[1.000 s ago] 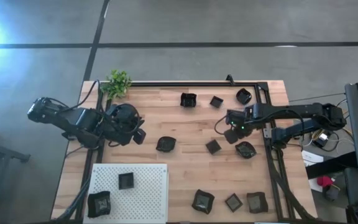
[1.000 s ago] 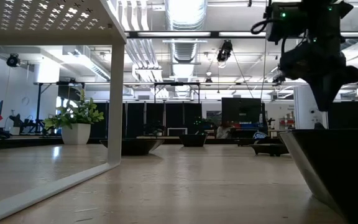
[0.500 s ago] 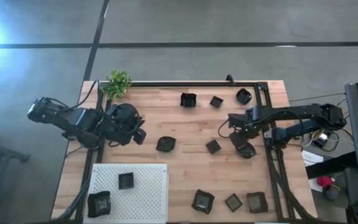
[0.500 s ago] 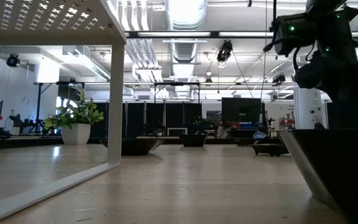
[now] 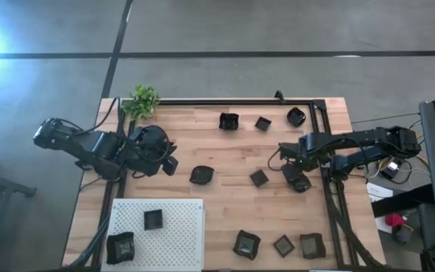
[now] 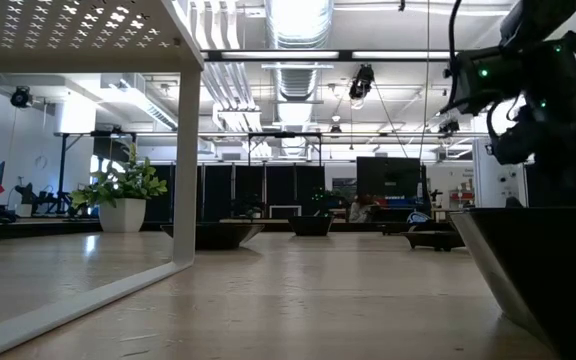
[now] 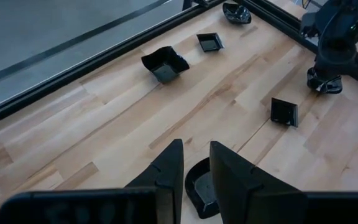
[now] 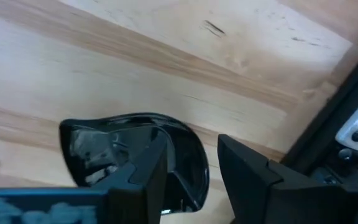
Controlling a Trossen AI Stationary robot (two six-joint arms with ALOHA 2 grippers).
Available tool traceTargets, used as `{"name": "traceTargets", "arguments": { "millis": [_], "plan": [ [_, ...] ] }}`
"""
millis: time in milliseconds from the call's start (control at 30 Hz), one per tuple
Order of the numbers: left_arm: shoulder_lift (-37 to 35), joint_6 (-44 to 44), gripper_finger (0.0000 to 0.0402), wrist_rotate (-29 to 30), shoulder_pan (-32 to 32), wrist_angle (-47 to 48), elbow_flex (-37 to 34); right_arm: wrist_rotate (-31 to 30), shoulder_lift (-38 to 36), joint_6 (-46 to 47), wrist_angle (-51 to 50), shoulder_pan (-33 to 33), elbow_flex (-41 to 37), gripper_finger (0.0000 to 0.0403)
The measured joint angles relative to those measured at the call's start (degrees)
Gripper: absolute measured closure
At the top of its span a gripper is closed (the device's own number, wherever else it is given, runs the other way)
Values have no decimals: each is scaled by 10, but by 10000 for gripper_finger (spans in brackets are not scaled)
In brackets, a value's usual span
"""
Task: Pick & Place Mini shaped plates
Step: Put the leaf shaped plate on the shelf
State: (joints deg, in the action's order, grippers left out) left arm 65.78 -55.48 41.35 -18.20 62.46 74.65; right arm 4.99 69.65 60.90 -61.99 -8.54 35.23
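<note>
While my two arms reach in from either side, the worktop (image 5: 225, 155) spreads under them as pale, jointed wooden planks edged by a dark metal frame (image 5: 232, 101). At its near left corner lies a white perforated board (image 5: 180, 234), flat and square, carrying two of the mini shaped plates: a wavy-edged one (image 5: 120, 247) and a small square one (image 5: 152, 219). A small green plant (image 5: 143, 100) stands at the far left corner.

The other plates are dark, glossy little dishes with raised rims, scattered over the wood. Three sit along the far edge (image 5: 229, 121) (image 5: 263, 123) (image 5: 296, 116), one rounded dish (image 5: 201, 175) lies near the middle, a square one (image 5: 259, 177) sits right of it, and three line the near edge (image 5: 246, 244) (image 5: 283, 245) (image 5: 312, 245).

My right gripper (image 5: 296, 176) is low over a rounded plate (image 8: 98, 146) near the right rail. Its fingers (image 8: 253, 180) stand apart, and one of them reaches down inside the dish's shiny bowl while the other is outside the rim; they straddle the rim without having closed on it.

My left gripper (image 7: 194, 171) hangs above the left half of the worktop, fingers slightly parted with nothing between them, and the rounded middle dish lies just beyond its tips.
</note>
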Motion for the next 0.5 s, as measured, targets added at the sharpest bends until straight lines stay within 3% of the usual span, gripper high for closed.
{"name": "traceTargets", "arguments": {
  "millis": [267, 500],
  "plan": [
    [0, 0, 331, 0, 0, -1, 0, 1, 0, 2, 45, 0, -33, 268],
    [0, 2, 331, 0, 0, -1, 0, 61, 0, -7, 108, 0, -76, 271]
  ]
}}
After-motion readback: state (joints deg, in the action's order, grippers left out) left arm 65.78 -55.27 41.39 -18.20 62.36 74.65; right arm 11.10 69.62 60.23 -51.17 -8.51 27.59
